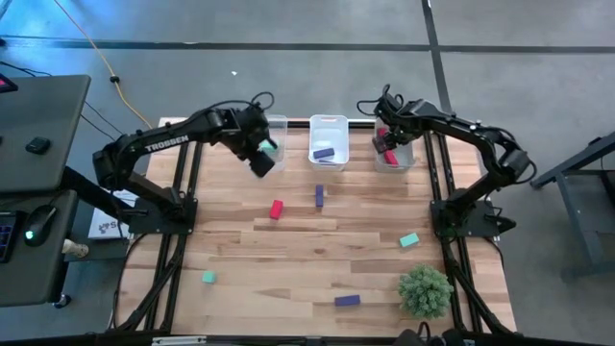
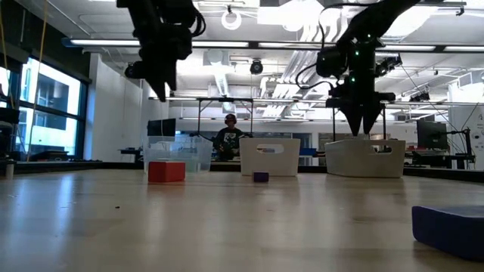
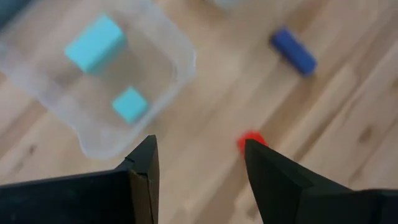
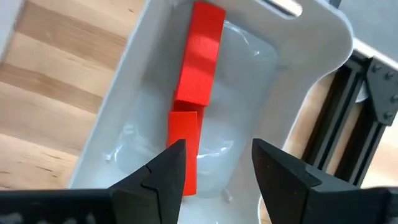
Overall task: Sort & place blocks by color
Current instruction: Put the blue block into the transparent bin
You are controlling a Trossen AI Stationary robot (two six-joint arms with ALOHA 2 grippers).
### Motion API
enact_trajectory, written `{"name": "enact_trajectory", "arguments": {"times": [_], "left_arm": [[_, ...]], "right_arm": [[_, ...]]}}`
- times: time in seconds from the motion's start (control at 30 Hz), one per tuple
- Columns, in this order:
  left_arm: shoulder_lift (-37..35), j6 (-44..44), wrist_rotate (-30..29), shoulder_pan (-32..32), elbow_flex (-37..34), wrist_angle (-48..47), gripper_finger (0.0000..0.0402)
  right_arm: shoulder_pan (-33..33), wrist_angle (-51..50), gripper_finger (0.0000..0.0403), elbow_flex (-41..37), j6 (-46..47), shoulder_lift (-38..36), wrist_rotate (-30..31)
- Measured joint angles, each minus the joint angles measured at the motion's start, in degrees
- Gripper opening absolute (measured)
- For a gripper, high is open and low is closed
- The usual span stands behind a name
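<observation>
Red blocks (image 4: 198, 81) lie in the bin (image 4: 311, 37) beneath the open right tool (image 4: 217, 165).

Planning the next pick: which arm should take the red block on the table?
Left. Its open, empty end effector hovers near the red block; the right end effector is above the bin with red blocks, farther off.

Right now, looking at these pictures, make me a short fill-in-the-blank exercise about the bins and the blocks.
1. The bin under the right tool holds two ____ blocks.
2. The two blocks in the clear bin near the left tool are ____.
3. The blocks in the middle bin are ____.
4. Both tools have their fingers ____.

Missing words: red; teal; purple; open
</observation>
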Motion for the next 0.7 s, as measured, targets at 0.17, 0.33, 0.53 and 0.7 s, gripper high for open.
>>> {"name": "enact_trajectory", "arguments": {"times": [0.17, 0.33, 0.53, 0.7], "left_arm": [[-1.6, 0.0, -0.5, -4.1, 0.0, -4.9, 0.0154], [-3.7, -1.5, -1.2, -9.0, 0.0, -9.0, 0.0154], [-6.1, -9.8, -4.9, -15.0, 0.0, -14.3, 0.0154], [-10.1, -17.4, -5.1, -19.7, -4.0, -13.8, 0.0154]], "right_arm": [[0.0, -0.6, 0.0171, 2.3, -0.9, -0.9, 0.0], [0.0, -0.6, 0.0171, 4.1, -0.9, -1.0, 0.0], [0.0, -0.5, 0.0171, 5.4, -0.7, -1.0, -0.5], [0.1, -0.6, 0.0171, 6.8, -0.3, -1.0, -1.7]]}}
